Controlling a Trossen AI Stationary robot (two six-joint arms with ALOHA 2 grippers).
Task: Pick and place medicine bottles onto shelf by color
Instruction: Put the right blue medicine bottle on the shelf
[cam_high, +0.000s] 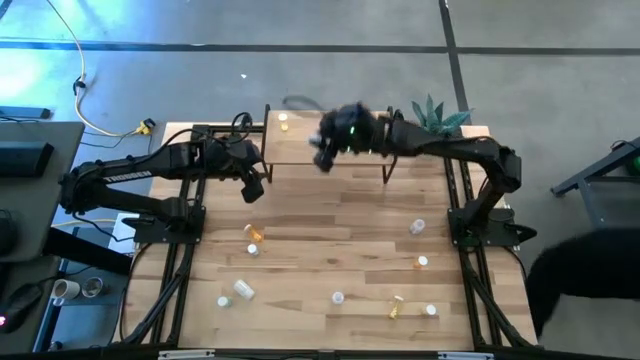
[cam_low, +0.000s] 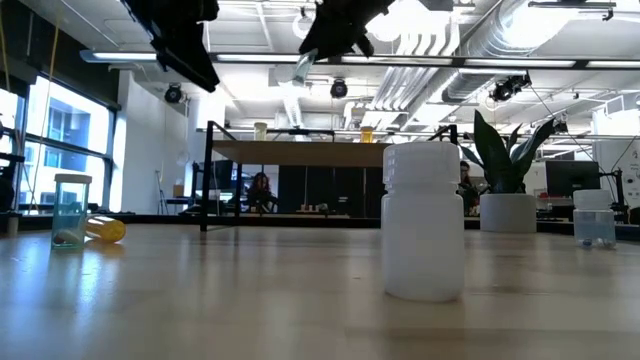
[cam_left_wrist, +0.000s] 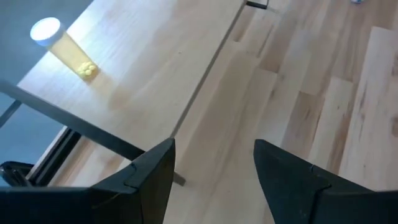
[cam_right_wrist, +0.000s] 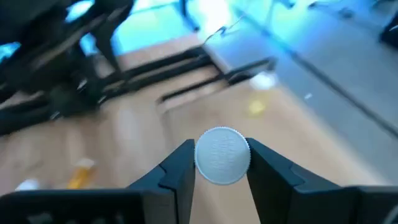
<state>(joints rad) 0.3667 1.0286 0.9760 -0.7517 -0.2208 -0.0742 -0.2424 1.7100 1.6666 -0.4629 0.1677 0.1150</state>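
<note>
The right claw pinches a bottle with a white ribbed cap, its two fingers pressed against the cap's sides. It hangs above the shelf, over the board's middle. In the low view the held bottle shows as a pale, clear body, tilted, well above the shelf board.

The left claw hovers with its fingers spread and nothing between them, just off the shelf's left end, above the counter.

One bottle stands on the shelf near its left back corner: a clear yellowish body with a white cap and yellow pills at its bottom. The low view also shows a yellow-topped bottle on the board.

The rest of the bottles lie scattered on the counter in front of the shelf. An orange one lies on its side near the shelf's left front, with a white one just beside it. A white one and a white-capped orange one sit toward the shelf's right front. Farther from the shelf are a white one, another, a yellow one on its side and a white one.

A potted plant stands just beside the shelf's right end.
</note>
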